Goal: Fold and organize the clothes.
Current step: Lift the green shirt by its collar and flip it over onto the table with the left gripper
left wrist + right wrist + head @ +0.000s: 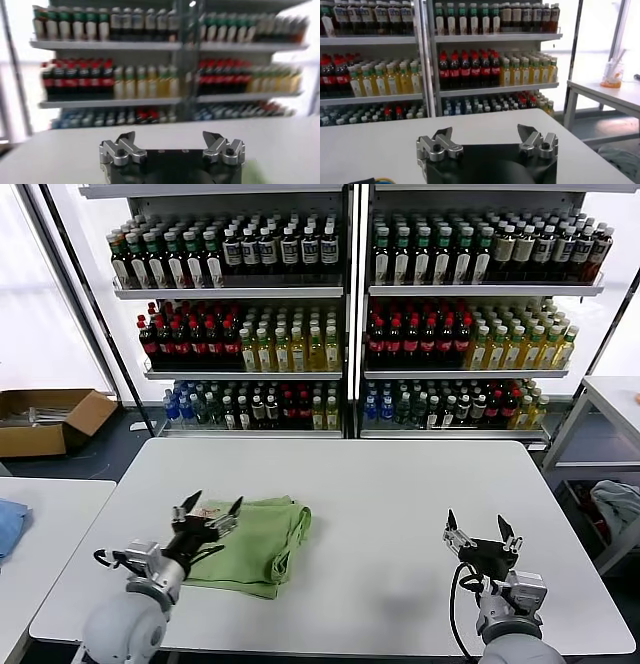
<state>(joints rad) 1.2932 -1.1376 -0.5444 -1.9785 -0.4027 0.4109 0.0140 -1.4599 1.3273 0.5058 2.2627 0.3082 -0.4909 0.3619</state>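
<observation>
On the white table (pixel 400 514), the left gripper (pixel 208 513) hovered spread and empty over limp, light green folded shirts (pixel 255 546), likely best pinched at an edge, while the right gripper (pixel 482 536) waited, spread.

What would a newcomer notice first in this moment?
The wall of bottle shelves behind the white table dominates. Next comes the folded green clothes on the table's left side, with the left tool open just above its near-left edge. The right tool hangs open over bare tabletop on the right.

Bottle-filled shelves (pixel 345 314) behind white table (pixel 400 504); cardboard box (pixel 45 419) on floor, far left.
</observation>
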